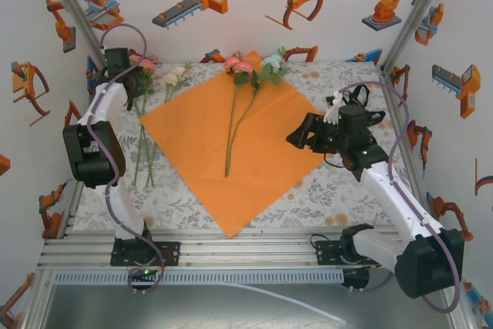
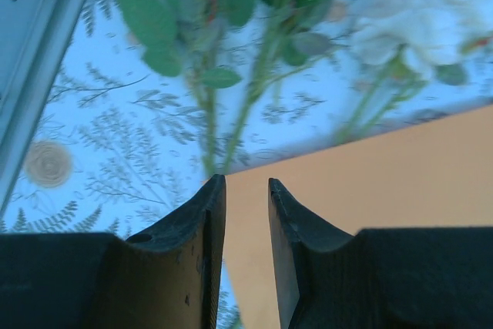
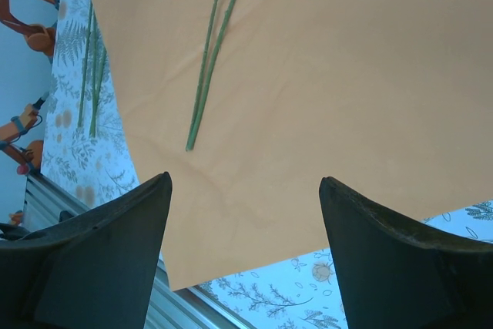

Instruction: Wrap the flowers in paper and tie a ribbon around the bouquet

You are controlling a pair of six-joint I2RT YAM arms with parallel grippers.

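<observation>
The orange paper [image 1: 231, 144] lies flat as a diamond mid-table. On it rest two flowers, one pink bloom [image 1: 240, 65] and one mint bloom [image 1: 271, 61], their stems [image 3: 208, 59] running toward the near side. More flowers with white blooms [image 2: 416, 32] and green leaves [image 2: 208, 36] lie on the cloth off the paper's left corner. My left gripper [image 1: 141, 86] [image 2: 246, 181] hovers by that corner, jaws a narrow gap apart and holding nothing. My right gripper [image 1: 296, 136] [image 3: 245, 179] is wide open over the paper's right corner [image 3: 323, 75]. The black ribbon lies in loops on the cloth behind the right gripper.
A floral tablecloth [image 1: 347, 182] covers the table. White walls printed with orange robots close in the left, back and right. An aluminium rail [image 1: 231, 248] runs along the near edge, and a frame post [image 2: 38, 75] stands close to the left gripper.
</observation>
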